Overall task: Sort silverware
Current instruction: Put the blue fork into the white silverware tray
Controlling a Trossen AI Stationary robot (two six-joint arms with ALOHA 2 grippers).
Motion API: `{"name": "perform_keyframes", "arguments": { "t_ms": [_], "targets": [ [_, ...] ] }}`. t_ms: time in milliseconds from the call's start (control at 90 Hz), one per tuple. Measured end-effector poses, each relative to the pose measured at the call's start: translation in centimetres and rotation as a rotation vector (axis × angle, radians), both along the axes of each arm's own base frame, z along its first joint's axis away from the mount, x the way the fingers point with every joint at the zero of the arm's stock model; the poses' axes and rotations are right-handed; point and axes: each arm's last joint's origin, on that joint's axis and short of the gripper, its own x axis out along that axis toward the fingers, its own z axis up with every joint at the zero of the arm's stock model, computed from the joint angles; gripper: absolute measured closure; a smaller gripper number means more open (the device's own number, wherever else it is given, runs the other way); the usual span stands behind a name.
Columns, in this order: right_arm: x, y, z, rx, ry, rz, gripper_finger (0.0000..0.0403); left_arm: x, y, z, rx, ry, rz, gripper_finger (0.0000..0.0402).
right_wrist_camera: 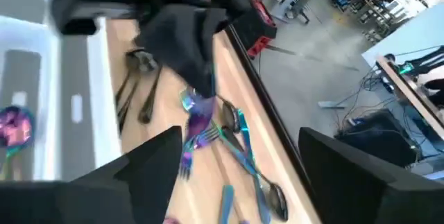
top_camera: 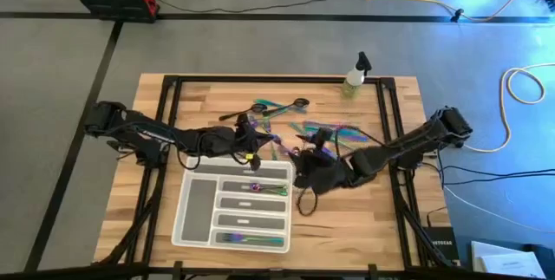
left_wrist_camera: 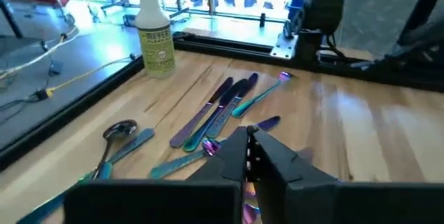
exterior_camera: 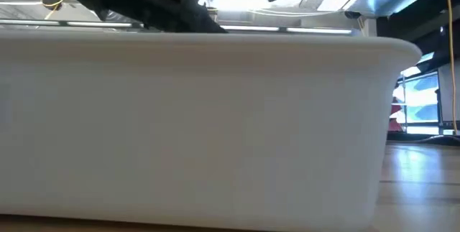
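Note:
Iridescent and dark silverware lies loose on the wooden table in two scatters (top_camera: 279,107) (top_camera: 334,133), also seen as silverware (left_wrist_camera: 222,102) in the left wrist view. My left gripper (top_camera: 254,153) is just past the far edge of the white compartment tray (top_camera: 195,215) and is shut on an iridescent purple fork (right_wrist_camera: 198,123). My right gripper (top_camera: 303,174) is beside the tray's far right corner, open, with nothing between its fingers (right_wrist_camera: 156,161). The tray holds some iridescent pieces (top_camera: 264,189) (top_camera: 251,239). My left gripper pinches the iridescent fork between its two fingers (left_wrist_camera: 236,154), which come at it from above. In the right wrist view the fork hangs below the gripper with its tines (right_wrist_camera: 201,139) down, over the table by the tray's far edge. Which part of the fork the fingers have is hidden by the gripper itself.
A spray bottle (top_camera: 355,76) stands at the table's far edge, right of centre. The tray's near wall (exterior_camera: 201,131) fills the low view. A black frame (top_camera: 165,98) runs along the table's sides. Bare wood lies right of the tray (top_camera: 347,219).

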Motion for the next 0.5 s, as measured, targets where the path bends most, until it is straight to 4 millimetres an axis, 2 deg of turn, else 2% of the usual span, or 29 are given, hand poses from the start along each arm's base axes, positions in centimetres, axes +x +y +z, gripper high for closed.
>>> {"name": "perform_keyframes", "arguments": {
  "t_ms": [100, 189, 356, 500],
  "targets": [
    [-0.5, 1.2, -1.9, 0.000, 0.033, 0.024, 0.0149, 0.0, 0.5, 0.0, -0.048, -0.019, 0.026, 0.0401],
    [-0.7, 2.4, -3.7, -0.019, 0.076, 0.070, 0.0179, 0.0, 0.9, 0.2, -0.097, -0.054, 0.050, 0.0401],
    [-0.2, 3.3, -6.1, -0.112, 0.165, 0.102, 0.0276, 0.1, 1.7, 0.5, -0.275, -0.161, 0.110, 0.0401],
    [0.3, 3.3, -6.7, -0.162, 0.141, 0.051, 0.0365, 0.0, 1.9, 0.5, -0.390, -0.207, 0.141, 0.0401]
  ]
}}
